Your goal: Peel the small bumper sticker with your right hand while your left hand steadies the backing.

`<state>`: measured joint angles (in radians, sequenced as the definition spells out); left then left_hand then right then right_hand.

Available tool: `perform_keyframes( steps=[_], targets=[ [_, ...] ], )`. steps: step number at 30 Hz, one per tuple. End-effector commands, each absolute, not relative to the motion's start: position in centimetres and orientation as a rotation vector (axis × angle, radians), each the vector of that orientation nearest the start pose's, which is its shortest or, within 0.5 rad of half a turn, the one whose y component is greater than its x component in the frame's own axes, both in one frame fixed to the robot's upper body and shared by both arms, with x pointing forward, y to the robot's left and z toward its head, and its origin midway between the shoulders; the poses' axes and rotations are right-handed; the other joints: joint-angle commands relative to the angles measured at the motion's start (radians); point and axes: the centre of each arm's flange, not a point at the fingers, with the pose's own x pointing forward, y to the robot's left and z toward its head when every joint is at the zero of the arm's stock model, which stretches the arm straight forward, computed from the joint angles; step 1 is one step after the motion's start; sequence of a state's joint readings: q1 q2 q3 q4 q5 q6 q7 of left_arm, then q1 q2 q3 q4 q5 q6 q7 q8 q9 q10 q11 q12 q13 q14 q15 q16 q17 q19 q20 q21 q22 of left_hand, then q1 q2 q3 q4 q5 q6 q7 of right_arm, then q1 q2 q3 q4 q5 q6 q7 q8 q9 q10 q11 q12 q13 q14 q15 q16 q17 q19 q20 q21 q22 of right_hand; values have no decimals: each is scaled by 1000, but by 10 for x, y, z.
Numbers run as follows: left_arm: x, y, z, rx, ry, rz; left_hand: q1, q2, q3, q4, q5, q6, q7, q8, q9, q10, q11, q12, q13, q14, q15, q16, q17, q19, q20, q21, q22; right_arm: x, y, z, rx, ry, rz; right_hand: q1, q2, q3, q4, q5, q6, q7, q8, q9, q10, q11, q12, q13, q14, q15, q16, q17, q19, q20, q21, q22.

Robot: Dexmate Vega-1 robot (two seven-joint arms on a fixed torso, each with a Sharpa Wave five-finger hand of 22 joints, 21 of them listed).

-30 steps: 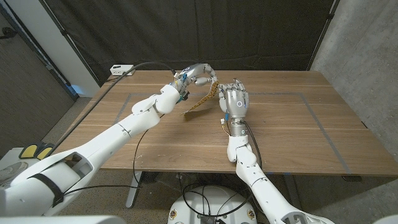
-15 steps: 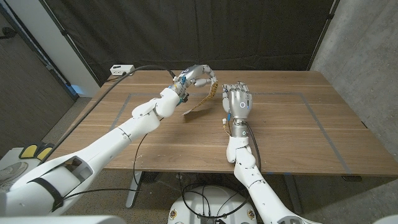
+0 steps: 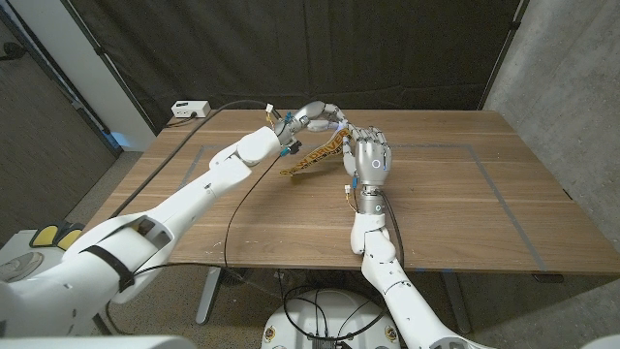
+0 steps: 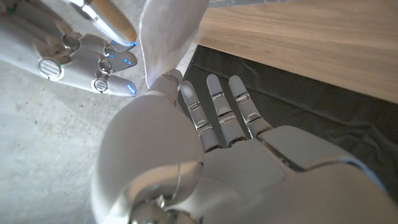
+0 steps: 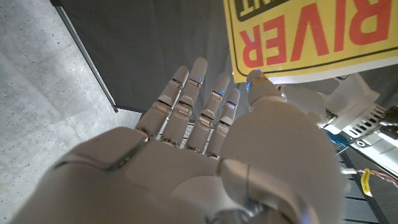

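Left fingers pinching bumper sticker, long axis sloping tableward

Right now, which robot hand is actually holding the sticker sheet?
The left robot hand: it holds the yellow sticker sheet up off the table. The right robot hand stands beside the sheet, fingers extended, gripping nothing.

Over the middle far part of the wooden table, the yellow bumper sticker with red lettering hangs above the surface, held up by the white left hand, with the grey right hand just right of it, nearly still. Wide bare tabletop lies to the right and near. A white box with cable sits at the far left corner
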<state>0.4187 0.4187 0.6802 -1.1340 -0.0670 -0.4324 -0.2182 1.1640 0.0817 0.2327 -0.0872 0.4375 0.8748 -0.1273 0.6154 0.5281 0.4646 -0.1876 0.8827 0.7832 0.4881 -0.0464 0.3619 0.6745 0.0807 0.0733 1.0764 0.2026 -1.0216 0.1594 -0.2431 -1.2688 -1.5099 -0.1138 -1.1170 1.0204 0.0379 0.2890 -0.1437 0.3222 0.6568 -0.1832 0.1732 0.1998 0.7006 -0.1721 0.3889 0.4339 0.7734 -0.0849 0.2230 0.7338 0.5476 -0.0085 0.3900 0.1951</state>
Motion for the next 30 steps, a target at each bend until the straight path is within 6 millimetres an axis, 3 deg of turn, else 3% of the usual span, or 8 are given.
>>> perform_keyframes(
  steps=[1,5,10,13,19,23,25,30],
  targets=[
    [665,116,106,688,-831,-741,2,-14,-13,0,11,14,2,1,-1,-1,-1,-4,6,-7,-125,-12,7,-6,-1,8,2,558,-90,-73,-1123,-1066,-986,15,-12,18,-10,14,-56,2,-2,2,-39,-3,-16,3,-16,-143,-11,-5,-3,3,1,-1],
    [665,117,106,716,-816,-755,3,-14,-19,2,17,10,1,2,5,-3,0,-8,4,-18,-123,-20,10,-15,-1,10,3,559,-89,-72,-1113,-1054,-990,17,-14,24,-11,17,-75,-6,-1,2,-50,-4,-21,3,-17,-142,-13,-8,-2,4,1,-2],
    [663,123,106,748,-789,-753,4,-11,-25,5,23,7,-2,5,12,-7,2,-8,7,-24,-122,-27,13,-24,1,12,3,561,-88,-70,-1100,-1028,-1003,11,-17,29,-9,20,-126,15,-6,1,-60,5,-27,0,-1,-142,-7,-10,8,6,4,-2],
    [662,125,105,754,-782,-758,4,-10,-28,7,26,7,-2,7,14,-11,0,-10,8,-25,-122,-29,15,-26,0,14,3,562,-86,-69,-1110,-1022,-1013,21,-17,35,-14,22,-123,13,1,1,-64,5,-28,1,1,-146,-6,-10,9,7,4,-2],
    [660,127,106,761,-782,-753,7,-5,-33,9,32,2,1,8,19,-11,1,-10,9,-28,-120,-34,18,-31,1,19,3,563,-85,-65,-1114,-1039,-1005,25,-18,41,-12,24,-34,-2,38,2,-60,4,-26,2,9,-141,3,-2,12,9,5,-1],
    [660,128,106,759,-781,-747,8,0,-36,12,35,-3,-1,9,22,-11,3,-11,9,-27,-120,-36,21,-33,2,22,4,564,-84,-66,-1120,-1064,-985,20,-12,36,-4,27,92,-13,78,3,7,-5,-1,4,32,-144,30,24,14,6,7,0],
    [661,129,106,760,-778,-745,8,1,-37,12,36,-4,0,9,23,-11,1,-11,9,-27,-120,-37,22,-33,1,23,3,565,-83,-66,-1121,-1073,-976,34,-4,38,-7,33,160,-21,92,1,75,-15,27,9,61,-146,54,47,19,1,10,1],
    [663,129,106,757,-777,-736,10,4,-41,14,38,-9,2,9,26,-11,4,-11,10,-29,-119,-41,24,-36,2,25,3,566,-83,-67,-1131,-1087,-963,46,1,32,-7,36,252,-23,117,4,164,-26,67,21,85,-146,80,78,19,-3,13,3]
  ],
)
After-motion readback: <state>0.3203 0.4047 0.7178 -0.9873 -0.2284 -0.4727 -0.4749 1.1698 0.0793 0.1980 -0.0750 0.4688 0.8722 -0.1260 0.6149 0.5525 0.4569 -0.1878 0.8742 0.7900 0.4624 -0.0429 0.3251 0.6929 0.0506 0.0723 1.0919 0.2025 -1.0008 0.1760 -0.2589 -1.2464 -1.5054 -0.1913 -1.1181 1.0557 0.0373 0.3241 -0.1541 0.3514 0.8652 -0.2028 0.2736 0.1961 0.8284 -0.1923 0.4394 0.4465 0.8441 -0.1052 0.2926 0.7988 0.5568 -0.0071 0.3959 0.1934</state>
